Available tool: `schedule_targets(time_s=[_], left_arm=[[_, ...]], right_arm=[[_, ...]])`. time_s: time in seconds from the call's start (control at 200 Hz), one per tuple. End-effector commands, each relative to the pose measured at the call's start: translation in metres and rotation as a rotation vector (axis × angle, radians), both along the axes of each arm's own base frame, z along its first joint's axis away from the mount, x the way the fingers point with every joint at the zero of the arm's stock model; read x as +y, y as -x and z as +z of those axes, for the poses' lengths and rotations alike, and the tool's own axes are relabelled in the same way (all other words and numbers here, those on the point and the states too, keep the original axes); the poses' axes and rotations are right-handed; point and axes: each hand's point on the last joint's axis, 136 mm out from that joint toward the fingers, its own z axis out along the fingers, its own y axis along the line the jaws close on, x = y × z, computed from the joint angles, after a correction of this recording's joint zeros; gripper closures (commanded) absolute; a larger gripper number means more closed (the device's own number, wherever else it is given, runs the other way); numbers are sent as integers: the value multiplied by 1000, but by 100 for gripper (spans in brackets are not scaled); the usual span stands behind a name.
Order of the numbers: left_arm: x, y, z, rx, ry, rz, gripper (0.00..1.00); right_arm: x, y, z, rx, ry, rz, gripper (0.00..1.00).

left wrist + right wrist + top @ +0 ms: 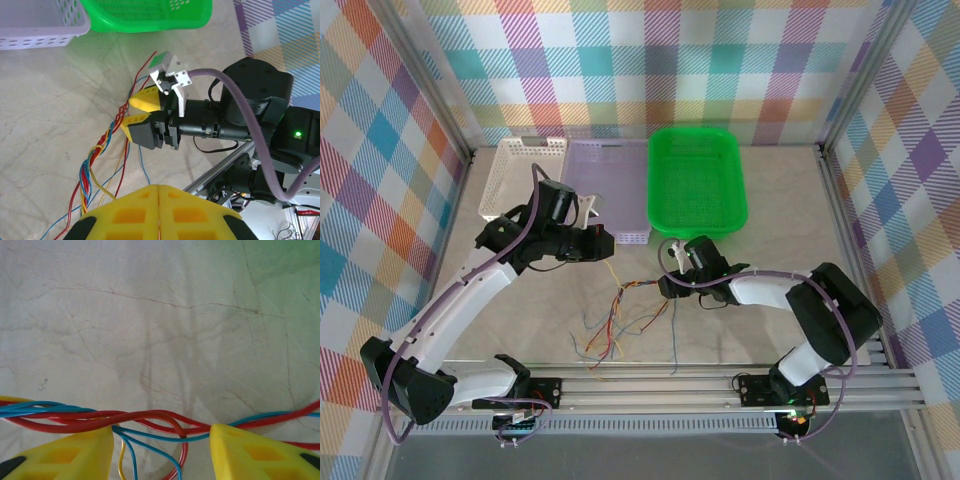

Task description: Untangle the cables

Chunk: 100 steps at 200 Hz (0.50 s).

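My right hand (161,434) is open astride the cables (145,421), which cross its gap sideways; left hand (157,207), closed, is raised well above the table, hold unclear.

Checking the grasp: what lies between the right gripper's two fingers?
The right wrist view shows red and blue cables crossing the gap between the open right gripper's fingers, bare table behind.

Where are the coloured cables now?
In the top view the cables lie tangled on the table, just left of the right gripper and on the near side of the left gripper.
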Motion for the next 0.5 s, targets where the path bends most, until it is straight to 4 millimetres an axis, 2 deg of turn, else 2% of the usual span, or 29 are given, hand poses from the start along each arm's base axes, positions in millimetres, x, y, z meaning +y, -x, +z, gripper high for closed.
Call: schedule_targets(time_s=[0.0, 0.105, 0.29, 0.4, 0.495], left_arm=[[-5, 5, 5, -6, 13, -39, 100], [-5, 6, 3, -4, 11, -44, 100], [-4, 10, 1, 0, 7, -54, 100], [-2, 11, -2, -2, -5, -52, 100], [-2, 12, -5, 3, -2, -52, 100]], right_arm=[[8, -11, 7, -66, -24, 3, 50], [11, -14, 10, -87, -41, 6, 60], [11, -17, 15, -111, -58, -5, 88], [9, -16, 19, -119, -56, -11, 100], [5, -14, 29, -132, -67, -21, 100]])
